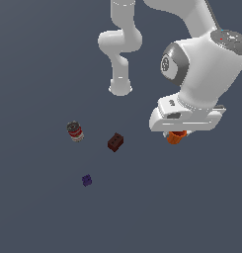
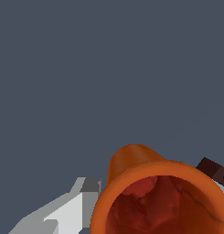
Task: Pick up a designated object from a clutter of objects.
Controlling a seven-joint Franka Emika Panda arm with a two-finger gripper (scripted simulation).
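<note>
1. Farthest toward the exterior view's left stands the red-labelled grey can [image 1: 75,131], upright on the dark floor [image 1: 38,207]. The tiny purple block [image 1: 87,180] lies nearer the camera, well apart from it.
2. Next comes the dark red-brown brick [image 1: 115,142], alone between the can and the arm; a corner of it also shows in the wrist view [image 2: 215,170].
3. Toward the exterior view's right, the orange cup [image 1: 176,137] sits tucked directly under the gripper [image 1: 178,133], only part of it peeking out below the white hand.
4. In the wrist view the cup [image 2: 154,192] fills the near field, its wide rim and reddish inside facing the camera, with one grey finger [image 2: 67,212] just beside its wall.
5. The jaws appear closed around the cup, though the contact itself is hidden.
6. The cup looks light, rigid and glossy, so likely slippery. Its taper suggests gripping across the rim wall or just below the flare, squarely.
</note>
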